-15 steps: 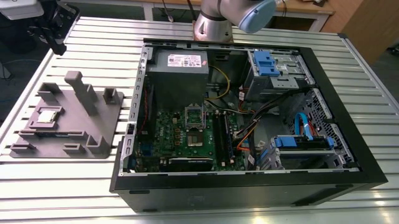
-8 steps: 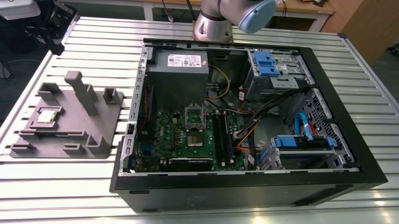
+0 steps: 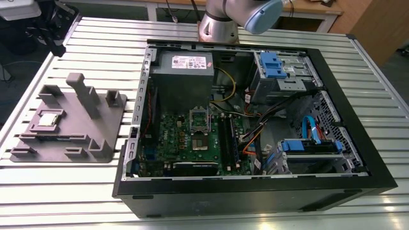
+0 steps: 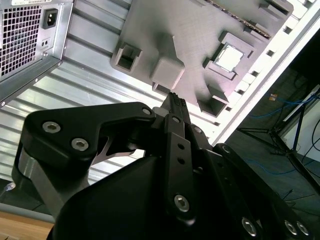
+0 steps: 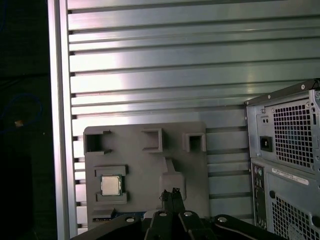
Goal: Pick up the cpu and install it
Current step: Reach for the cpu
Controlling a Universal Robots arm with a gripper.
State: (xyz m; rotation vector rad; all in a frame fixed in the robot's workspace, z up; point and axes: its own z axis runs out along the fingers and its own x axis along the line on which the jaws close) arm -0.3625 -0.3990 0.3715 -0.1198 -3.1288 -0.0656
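Exterior view gives us a bench point(image 3: 89, 48) of ribbed aluminium slats carrying an open black computer case point(image 3: 255, 189) and, toward the exterior view's left of it, a matte grey plastic fixture point(image 3: 102, 125) with upright posts and blocky pockets. We find the cpu point(image 3: 50, 117), a small flat square with a silver-grey metal top and pale rim, lying in a square recess of that fixture, well apart from the green motherboard point(image 3: 185, 139) and its rectangular silver socket point(image 3: 199, 119) inside the case. A boxy power supply point(image 3: 185, 62), blue drive brackets point(image 3: 271, 64) and loose cables point(image 3: 252, 120) crowd around the board. In both wrist views the gripper point(image 4: 175, 100) point(image 5: 170, 194), black and bolted, hangs above the fixture with its fingertips together and nothing between them; the cpu lies near it, untouched, beside a post.
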